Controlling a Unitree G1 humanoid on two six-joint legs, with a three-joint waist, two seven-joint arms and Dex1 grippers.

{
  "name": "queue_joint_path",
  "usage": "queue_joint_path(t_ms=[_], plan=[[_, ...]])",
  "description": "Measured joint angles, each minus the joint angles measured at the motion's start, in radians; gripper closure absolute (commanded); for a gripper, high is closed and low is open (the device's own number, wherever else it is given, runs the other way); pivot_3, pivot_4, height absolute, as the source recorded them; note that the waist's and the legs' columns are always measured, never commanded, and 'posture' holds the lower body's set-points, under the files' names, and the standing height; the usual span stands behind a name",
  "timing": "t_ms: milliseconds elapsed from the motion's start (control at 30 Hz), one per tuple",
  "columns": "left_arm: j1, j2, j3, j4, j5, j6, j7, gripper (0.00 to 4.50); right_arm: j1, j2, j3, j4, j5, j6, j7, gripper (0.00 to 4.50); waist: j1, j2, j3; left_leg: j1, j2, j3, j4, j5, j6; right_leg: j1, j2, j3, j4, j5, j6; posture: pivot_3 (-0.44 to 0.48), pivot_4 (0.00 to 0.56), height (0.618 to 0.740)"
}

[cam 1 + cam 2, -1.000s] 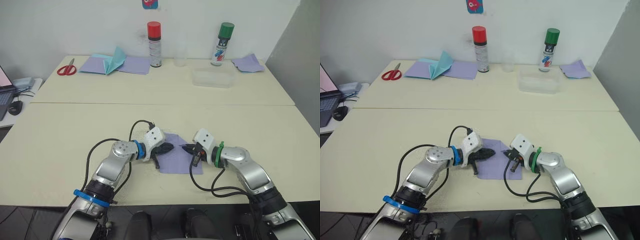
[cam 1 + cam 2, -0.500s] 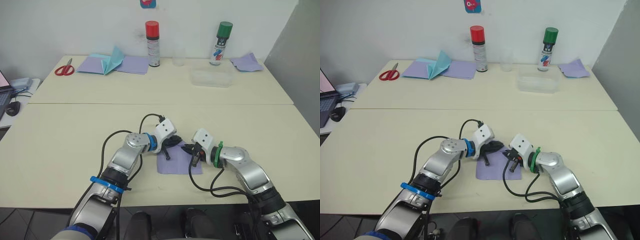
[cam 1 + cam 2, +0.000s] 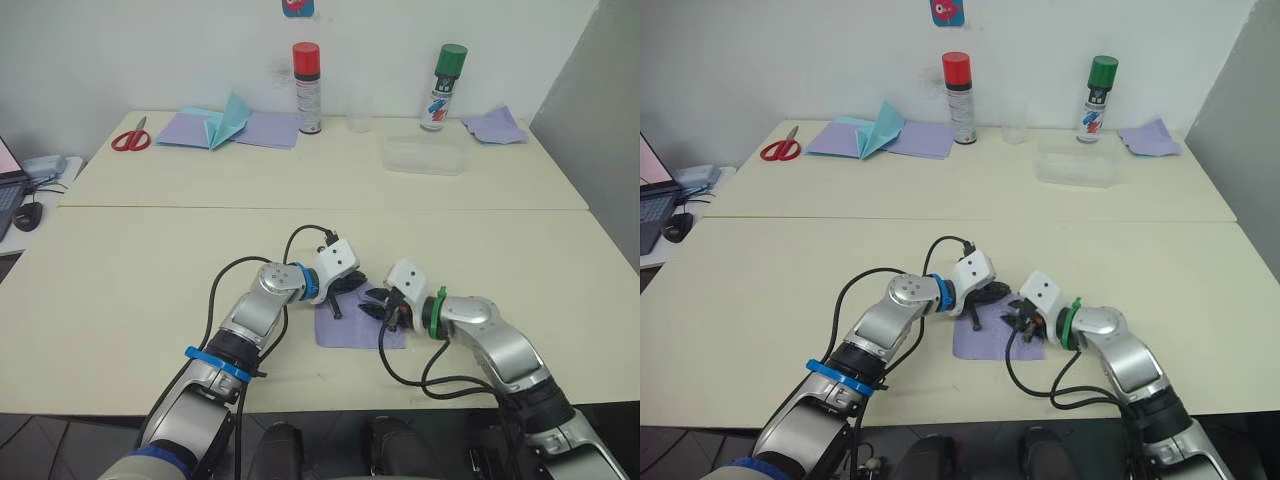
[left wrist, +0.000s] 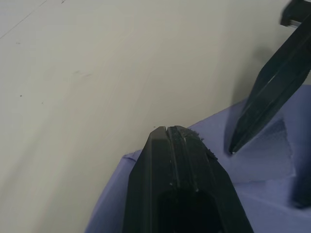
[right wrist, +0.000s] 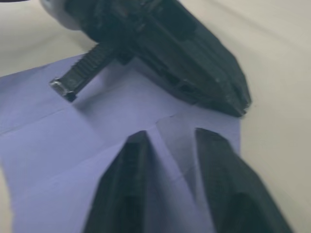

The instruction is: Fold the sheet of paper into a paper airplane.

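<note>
The lilac sheet of paper (image 3: pixel 352 330) lies flat near the table's front edge, between my two arms, with crease lines and a small folded flap (image 5: pixel 177 133) at its far edge. My left gripper (image 3: pixel 355 287) is shut, and its tip (image 4: pixel 167 131) rests on the sheet's far edge. My right gripper (image 3: pixel 378 305) faces it from the right, a short way off. It is open, and its two fingers (image 5: pixel 131 145) stand on the sheet on either side of the flap. The right wrist view shows the left gripper (image 5: pixel 240 104) just beyond the flap.
At the back stand a red-capped spray can (image 3: pixel 307 88), a green-capped can (image 3: pixel 443 88), a clear cup (image 3: pixel 358 112) and a clear plastic box (image 3: pixel 425 155). Wider lilac sheets with teal paper (image 3: pixel 225 122) and red scissors (image 3: pixel 131 137) lie back left. More lilac paper (image 3: pixel 495 125) lies back right.
My left gripper has moved right, from the sheet's left edge to its far edge, close to the right gripper. The right gripper has opened slightly over the sheet.
</note>
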Motion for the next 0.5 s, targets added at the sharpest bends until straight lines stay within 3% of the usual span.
queue_joint_path(t_ms=[167, 267, 367, 500], plan=[[0.001, 0.005, 0.0, 0.001, 0.006, -0.008, -0.001, 4.5, 0.003, -0.041, -0.09, -0.084, 0.114, 0.114, 0.038, 2.58, -0.001, 0.0, 0.0, 0.0, 0.0, 0.0, 0.0, 0.0, 0.0, 0.0, 0.0, 0.0, 0.0, 0.0, 0.0, 0.0, 0.15, 0.74], [0.002, 0.006, 0.001, 0.001, 0.008, -0.01, -0.001, 4.5, -0.032, -0.022, -0.133, -0.073, 0.13, 0.132, 0.008, 3.19, -0.001, 0.0, 0.0, 0.001, 0.001, 0.0, 0.0, 0.0, 0.0, 0.0, 0.0, 0.0, 0.0, 0.0, 0.0, 0.0, 0.15, 0.74], [0.002, 0.005, 0.0, 0.001, 0.008, -0.014, -0.003, 4.5, -0.077, 0.018, -0.146, -0.011, 0.113, 0.107, -0.055, 4.29, 0.0, 0.0, 0.0, 0.0, 0.001, 0.0, 0.0, 0.0, 0.0, 0.0, 0.0, 0.0, 0.0, 0.0, 0.0, 0.0, 0.15, 0.74], [0.002, 0.004, 0.0, -0.002, 0.008, -0.015, -0.014, 4.5, -0.083, 0.043, -0.114, 0.066, 0.072, 0.068, -0.097, 4.47, 0.0, 0.0, 0.0, -0.001, 0.0, 0.0, 0.0, 0.0, 0.0, 0.0, 0.0, 0.0, -0.001, 0.0, 0.0, 0.0, 0.15, 0.74]])
